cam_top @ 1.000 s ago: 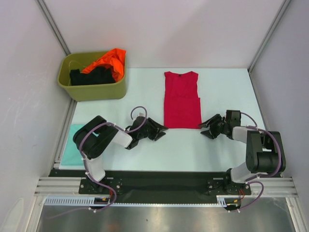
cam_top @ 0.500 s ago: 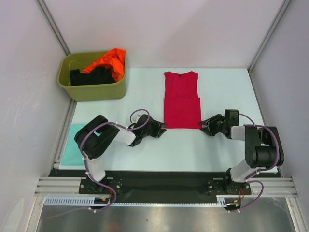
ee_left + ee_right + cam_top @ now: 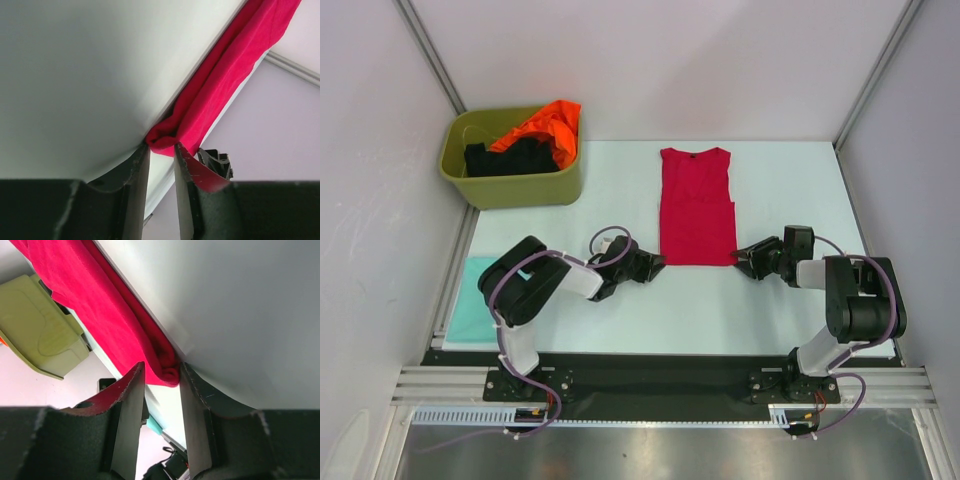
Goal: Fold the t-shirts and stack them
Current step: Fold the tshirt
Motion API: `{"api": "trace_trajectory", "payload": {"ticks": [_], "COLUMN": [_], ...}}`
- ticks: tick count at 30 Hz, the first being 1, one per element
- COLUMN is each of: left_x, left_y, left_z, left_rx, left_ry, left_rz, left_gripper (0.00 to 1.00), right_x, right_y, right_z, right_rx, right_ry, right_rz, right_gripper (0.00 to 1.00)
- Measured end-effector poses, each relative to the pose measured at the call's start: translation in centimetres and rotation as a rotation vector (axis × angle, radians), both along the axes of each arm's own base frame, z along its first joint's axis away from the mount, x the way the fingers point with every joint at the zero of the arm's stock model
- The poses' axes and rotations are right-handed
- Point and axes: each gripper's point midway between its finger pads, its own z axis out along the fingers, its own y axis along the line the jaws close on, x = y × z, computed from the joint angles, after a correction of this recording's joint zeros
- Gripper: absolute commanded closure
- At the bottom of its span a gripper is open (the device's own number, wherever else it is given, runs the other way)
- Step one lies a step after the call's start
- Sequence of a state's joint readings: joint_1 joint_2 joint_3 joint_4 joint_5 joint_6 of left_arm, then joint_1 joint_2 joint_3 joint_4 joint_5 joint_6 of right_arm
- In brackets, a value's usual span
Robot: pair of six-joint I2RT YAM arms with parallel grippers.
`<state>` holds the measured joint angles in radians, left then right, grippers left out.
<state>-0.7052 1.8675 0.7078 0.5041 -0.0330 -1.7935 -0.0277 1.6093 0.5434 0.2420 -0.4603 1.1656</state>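
The pale tabletop (image 3: 620, 190) carried the crimson t-shirt (image 3: 696, 205) flat at its middle, neck toward the far edge. The olive tub (image 3: 520, 185) at the far-left corner held the orange t-shirt (image 3: 545, 125) and the black t-shirt (image 3: 510, 158). The teal t-shirt (image 3: 475, 300) sat folded by the near-left corner. The left tool (image 3: 655, 265) and right tool (image 3: 742, 257) each narrowly bracketed a near hem corner. Not clamped yet!

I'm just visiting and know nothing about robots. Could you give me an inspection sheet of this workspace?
Surface: pale table, flat.
Job's things: red shirt folded narrow, flat mid-table; teal shirt folded at the left edge; orange shirt and black shirt in the tub.
Clutter: nothing seen.
Grippers: left gripper and right gripper each straddle a near corner of the red shirt, jaws narrowly open.
Cables: purple cables loop along both arms.
Surroundings: white walls, metal rail in front.
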Motion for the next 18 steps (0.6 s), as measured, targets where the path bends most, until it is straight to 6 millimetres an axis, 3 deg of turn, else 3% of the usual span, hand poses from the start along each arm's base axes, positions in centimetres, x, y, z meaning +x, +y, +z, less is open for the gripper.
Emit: {"api": "trace_trajectory", "payload": {"ticks": [3,6,8,9,13,18], "left_x": [0.07,0.06,0.06,0.1,0.13,-0.05], "left_y": [0.01,0.07,0.15,0.16,0.15,0.09], "left_z": [-0.15,-0.38,-0.52,-0.5,-0.47,-0.46], "left_rx": [-0.005,-0.003,0.002,0.003,0.003,0.005], "left_ry": [0.005,0.01,0.01,0.007,0.001,-0.011], "left_rz": [0.007,0.011,0.012,0.011,0.006,-0.02], "left_gripper": [0.76,0.87,1.0,1.0,1.0,1.0], "right_x": [0.01,-0.03,-0.05,-0.04,-0.09,-0.27], "right_y": [0.0,0.02,0.04,0.03,0.03,0.03], "right_z": [-0.02,-0.17,-0.41,-0.54,-0.77,-0.75], "right_rx": [0.001,0.002,0.001,0.001,-0.003,-0.021], "right_ry": [0.001,0.005,0.009,0.011,0.013,0.001], "right_rz": [-0.002,-0.001,0.001,0.001,0.006,0.029], "right_gripper": [0.63,0.72,0.83,0.9,1.0,1.0]}}
